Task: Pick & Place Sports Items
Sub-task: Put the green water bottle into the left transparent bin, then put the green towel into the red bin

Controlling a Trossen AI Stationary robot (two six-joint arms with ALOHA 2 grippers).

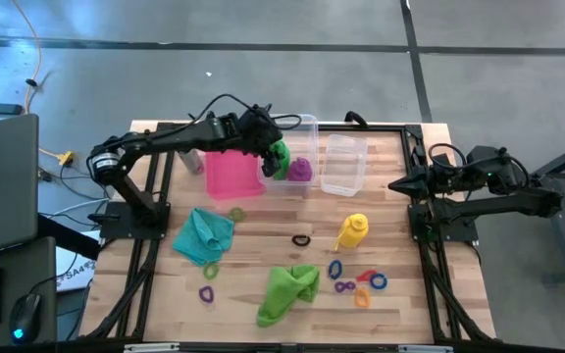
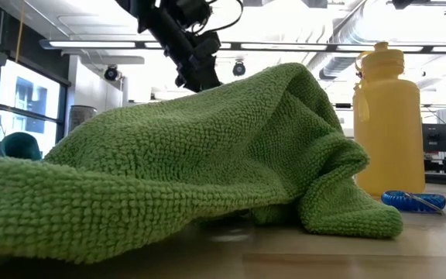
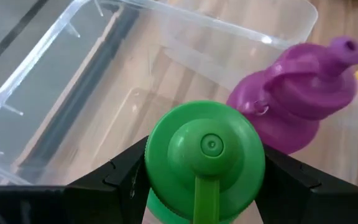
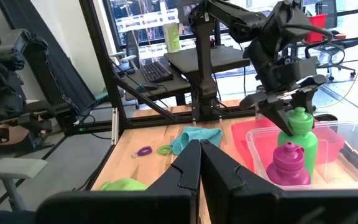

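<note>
My left gripper (image 1: 273, 155) grips a green bottle (image 3: 205, 162) over the clear bin (image 1: 307, 126) at the table's far middle. A purple bottle (image 3: 297, 99) sits in that bin, right beside the green one. A yellow bottle (image 1: 351, 231) stands on the table right of centre. A teal cloth (image 1: 204, 235) lies at the left and a lime green cloth (image 1: 287, 291) near the front edge. Coloured rings (image 1: 356, 282) lie scattered near the front. My right gripper (image 4: 199, 146) is shut and empty at the table's right edge (image 1: 395, 184). My left gripper pinches the green bottle just under its round cap (image 3: 166, 186) between its two fingers, one finger (image 3: 120, 177) on either side. The fingers come from above, slanting down (image 4: 284, 102). The bottle hangs upright below them (image 4: 301, 137); the purple bottle hides its bottom.
A pink bin (image 1: 231, 175) stands left of the clear bin, and a second clear bin (image 1: 343, 164) stands right of it. A grey metal cylinder (image 1: 192, 160) stands left of the pink bin. In the low view the lime cloth (image 2: 169, 170) fills the foreground.
</note>
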